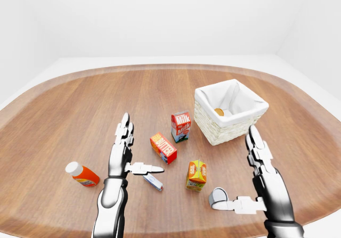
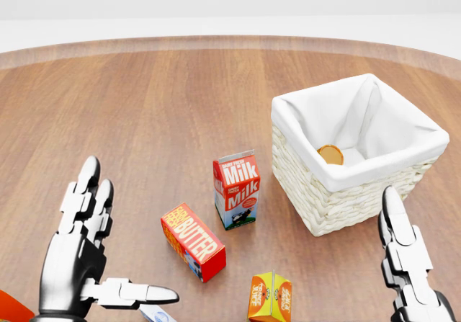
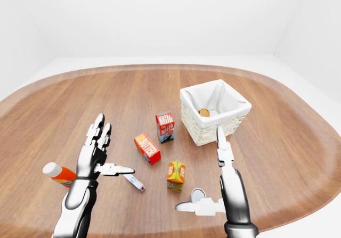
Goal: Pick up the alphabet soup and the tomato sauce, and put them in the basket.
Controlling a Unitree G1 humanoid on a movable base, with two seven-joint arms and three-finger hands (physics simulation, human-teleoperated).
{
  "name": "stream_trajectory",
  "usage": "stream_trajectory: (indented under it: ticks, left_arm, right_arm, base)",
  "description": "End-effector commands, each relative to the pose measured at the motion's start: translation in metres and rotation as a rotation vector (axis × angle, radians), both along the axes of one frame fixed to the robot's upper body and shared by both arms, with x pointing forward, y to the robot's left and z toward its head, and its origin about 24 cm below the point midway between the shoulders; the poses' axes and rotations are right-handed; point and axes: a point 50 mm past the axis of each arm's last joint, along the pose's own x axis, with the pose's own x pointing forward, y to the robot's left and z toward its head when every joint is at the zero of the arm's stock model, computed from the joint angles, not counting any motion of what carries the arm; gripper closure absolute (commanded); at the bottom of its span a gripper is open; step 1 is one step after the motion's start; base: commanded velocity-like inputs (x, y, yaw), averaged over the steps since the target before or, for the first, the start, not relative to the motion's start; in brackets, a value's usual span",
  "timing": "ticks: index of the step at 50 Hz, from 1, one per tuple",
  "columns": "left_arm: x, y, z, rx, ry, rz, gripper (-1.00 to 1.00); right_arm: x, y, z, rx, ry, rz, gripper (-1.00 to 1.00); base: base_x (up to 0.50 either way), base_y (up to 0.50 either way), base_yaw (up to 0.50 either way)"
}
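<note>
I have both hands up over the wooden table (image 1: 69,105) with nothing in them. My left hand (image 1: 121,155) stands with its fingers spread straight up and the thumb stuck out to the right, released and clear of everything. My right hand (image 1: 261,182) is posed the same way at the lower right of the left-eye view, fingers straight, thumb pointing left (in the head view only its fingers show at the bottom right corner).

The wicker basket (image 2: 311,192), lined with white cloth, sits at the right of the head view. Inside it, near its lower left wall, I see a round orange-brown lid (image 2: 330,154), apparently the top of a can; I cannot read a label, so I cannot say which one it is. A second can (image 3: 197,194), grey-topped, lies on the table just past my right thumb tip, between that hand and the orange juice carton (image 3: 176,175); I cannot read its label either, and I cannot tell whether the thumb touches it.

Left of the basket stands the milk carton (image 2: 237,189), upright. The butter box (image 2: 193,241) lies below and left of it. A small white tube (image 1: 153,182) lies just beside my left thumb, and a red-orange bottle (image 1: 82,175) with a white cap lies on its side well left of that hand.
</note>
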Motion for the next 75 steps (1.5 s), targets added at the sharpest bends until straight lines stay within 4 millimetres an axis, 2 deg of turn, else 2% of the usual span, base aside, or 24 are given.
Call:
stream_trajectory:
  ticks: [1, 4, 11, 24, 25, 26, 29, 31, 32, 38, 56, 75]
  left_arm:
    - [0.001, 0.001, 0.001, -0.006, -0.006, 0.007, -1.0]
    - [0.0, 0.001, 0.003, -0.006, -0.012, 0.006, -1.0]
    - [0.0, 0.001, 0.002, -0.007, -0.01, 0.007, -1.0]
    - [0.001, 0.001, 0.001, -0.008, -0.005, 0.009, -1.0]
    - [0.001, 0.001, 0.001, -0.008, -0.004, 0.01, -1.0]
    - [0.001, 0.001, 0.001, -0.008, -0.005, 0.01, -1.0]
    - [0.002, 0.001, 0.001, -0.008, -0.003, 0.011, -1.0]
    - [0.002, 0.001, 0.0, -0.009, -0.003, 0.012, -1.0]
    - [0.001, 0.001, 0.001, -0.009, -0.007, 0.013, -1.0]
    - [0.001, 0.001, 0.0, -0.01, -0.001, 0.013, -1.0]
    - [0.001, 0.001, 0.002, -0.01, -0.007, 0.012, -1.0]
    - [0.0, 0.001, 0.001, -0.01, -0.004, 0.01, -1.0]
  right_arm:
    - [-0.007, -0.002, -0.031, 0.011, 0.149, -0.039, -1.0]
    - [-0.009, -0.002, -0.022, 0.012, 0.115, -0.032, -1.0]
    - [-0.013, -0.007, -0.039, 0.021, 0.197, -0.06, -1.0]
    - [-0.023, -0.011, -0.048, 0.032, 0.261, -0.083, -1.0]
    - [-0.024, -0.011, -0.05, 0.036, 0.27, -0.087, -1.0]
    - [-0.026, -0.013, -0.064, 0.042, 0.326, -0.104, -1.0]
    - [-0.026, -0.014, -0.058, 0.048, 0.308, -0.099, -1.0]
    - [-0.028, -0.015, -0.061, 0.057, 0.323, -0.103, -1.0]
    - [-0.03, -0.017, -0.071, 0.064, 0.362, -0.116, -1.0]
    - [-0.033, -0.017, -0.07, 0.078, 0.367, -0.115, -1.0]
    - [-0.033, -0.02, -0.076, 0.104, 0.389, -0.121, -1.0]
    - [-0.028, -0.024, -0.096, 0.128, 0.442, -0.142, -1.0]
  base:
    - [0.0, 0.0, 0.0]
    - [0.0, 0.0, 0.0]
    - [0.0, 0.0, 0.0]
    - [0.0, 0.0, 0.0]
    - [0.0, 0.0, 0.0]
    - [0.0, 0.0, 0.0]
    - [0.0, 0.0, 0.0]
    - [0.0, 0.0, 0.0]
    - [0.0, 0.0, 0.0]
    - [0.0, 0.0, 0.0]
    - [0.0, 0.0, 0.0]
    - [0.0, 0.0, 0.0]
